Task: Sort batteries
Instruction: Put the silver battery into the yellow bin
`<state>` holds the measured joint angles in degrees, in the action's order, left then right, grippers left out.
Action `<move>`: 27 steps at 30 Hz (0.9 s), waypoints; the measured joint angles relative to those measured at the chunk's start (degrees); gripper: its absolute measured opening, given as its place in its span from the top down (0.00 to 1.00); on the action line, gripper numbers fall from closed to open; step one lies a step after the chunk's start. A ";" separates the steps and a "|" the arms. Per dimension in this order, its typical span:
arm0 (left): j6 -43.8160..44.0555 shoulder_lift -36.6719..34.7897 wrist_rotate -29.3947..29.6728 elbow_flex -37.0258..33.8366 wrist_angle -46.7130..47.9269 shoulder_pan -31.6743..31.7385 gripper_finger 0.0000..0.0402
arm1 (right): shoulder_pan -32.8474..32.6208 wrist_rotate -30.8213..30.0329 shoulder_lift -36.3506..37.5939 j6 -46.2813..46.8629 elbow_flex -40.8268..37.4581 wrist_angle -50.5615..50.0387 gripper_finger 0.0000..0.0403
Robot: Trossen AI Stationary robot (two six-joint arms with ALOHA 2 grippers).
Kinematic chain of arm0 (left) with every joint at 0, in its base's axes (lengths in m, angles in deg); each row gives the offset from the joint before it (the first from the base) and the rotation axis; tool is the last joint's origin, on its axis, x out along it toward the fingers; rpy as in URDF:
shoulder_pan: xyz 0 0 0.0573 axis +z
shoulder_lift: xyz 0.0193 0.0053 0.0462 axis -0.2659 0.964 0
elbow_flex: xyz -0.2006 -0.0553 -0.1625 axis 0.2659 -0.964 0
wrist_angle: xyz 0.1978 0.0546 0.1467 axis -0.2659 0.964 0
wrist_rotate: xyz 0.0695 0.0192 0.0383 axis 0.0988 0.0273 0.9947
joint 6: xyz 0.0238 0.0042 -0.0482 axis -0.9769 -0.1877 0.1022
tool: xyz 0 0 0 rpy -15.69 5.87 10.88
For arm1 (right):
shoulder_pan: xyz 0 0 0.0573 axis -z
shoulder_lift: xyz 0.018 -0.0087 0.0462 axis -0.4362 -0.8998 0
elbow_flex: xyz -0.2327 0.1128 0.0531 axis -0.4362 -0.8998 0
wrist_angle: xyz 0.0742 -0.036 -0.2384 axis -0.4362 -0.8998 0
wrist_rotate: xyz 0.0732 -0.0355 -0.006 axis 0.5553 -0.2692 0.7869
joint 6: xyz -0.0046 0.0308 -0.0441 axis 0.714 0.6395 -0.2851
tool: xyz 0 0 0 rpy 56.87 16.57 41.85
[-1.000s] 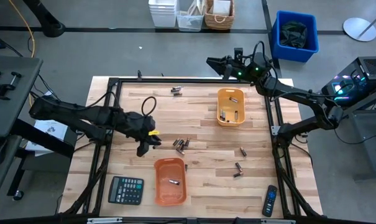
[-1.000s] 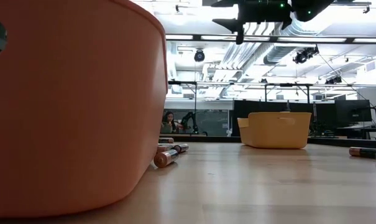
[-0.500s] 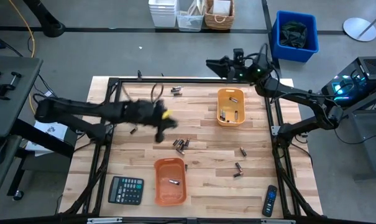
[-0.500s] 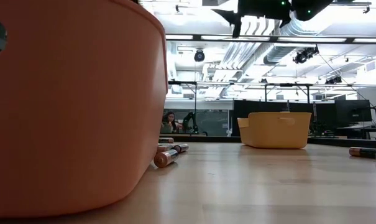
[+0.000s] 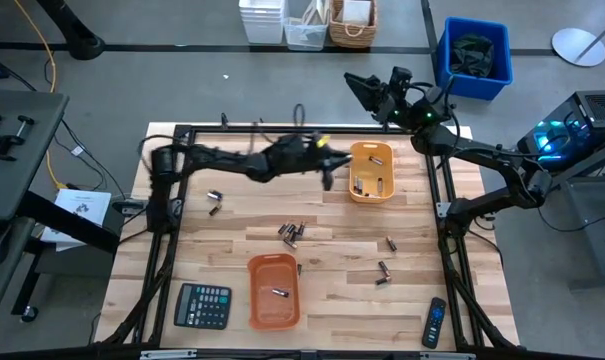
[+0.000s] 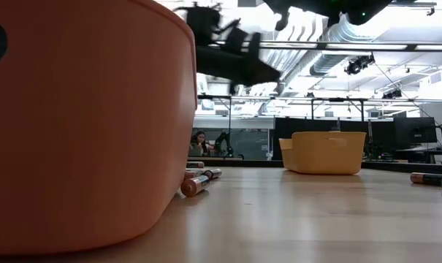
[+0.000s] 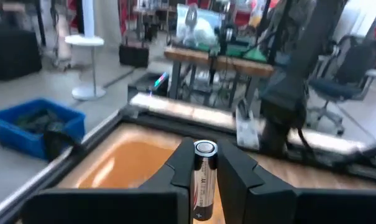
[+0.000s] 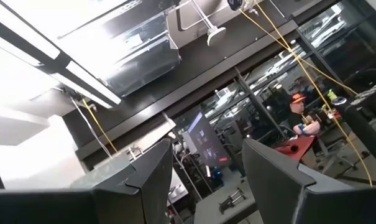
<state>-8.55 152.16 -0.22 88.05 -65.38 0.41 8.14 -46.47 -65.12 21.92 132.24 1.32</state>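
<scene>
My left gripper (image 5: 327,172) hangs above the table just left of the yellow tray (image 5: 371,170) and is shut on a silvery battery (image 7: 203,180); it also shows raised in the low view (image 6: 256,69). Loose batteries lie on the wood: a cluster (image 5: 292,233) mid-table, two (image 5: 282,146) near the far edge, two (image 5: 215,201) on the left, others (image 5: 384,271) on the right. One battery (image 5: 278,293) lies in the orange tray (image 5: 273,291), several (image 5: 363,185) in the yellow tray. My right gripper (image 5: 360,88) is open, raised beyond the far edge. My left gripper pinches the battery between its two fingers (image 7: 180,171), which clasp the cell's sides along its length. The capped end (image 7: 204,148) sticks out past the fingertips. The battery is lifted clear of the table, pointing toward the yellow tray (image 7: 132,165).
A black calculator (image 5: 203,305) lies at the near left corner, a black remote (image 5: 435,323) at the near right. A dark frame rail (image 5: 441,190) borders the table. A cluster of loose batteries lies between the two trays.
My left arm has swung from the table's left-centre toward the far right, ending beside the yellow tray, and its gripper has turned to face that tray. My right gripper has shifted slightly rightward above the far edge.
</scene>
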 joint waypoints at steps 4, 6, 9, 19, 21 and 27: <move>3.28 6.69 -0.77 10.11 5.65 -0.17 0.82 | 0.48 -0.18 0.00 0.52 0.00 0.34 0.53; 2.52 7.66 -3.07 14.21 12.38 -0.17 0.72 | 0.76 -0.20 0.01 1.01 0.00 0.89 0.53; 0.13 7.22 -3.86 18.83 23.31 -0.29 0.58 | 1.28 -0.20 0.04 1.02 0.00 1.26 0.53; -4.02 -11.61 -13.80 13.32 62.04 0.23 0.42 | 1.73 4.19 0.26 1.02 0.00 1.40 0.53; -3.67 -19.18 -13.66 7.34 64.57 -2.98 0.44 | 1.73 5.43 0.26 1.02 0.00 0.98 0.53; -3.41 -37.73 0.47 -9.38 68.38 -20.79 0.47 | 1.73 8.45 0.24 1.02 0.00 0.28 0.53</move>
<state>-11.96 114.42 0.24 78.68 3.00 -20.38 9.86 -38.02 -64.88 22.94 132.24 1.59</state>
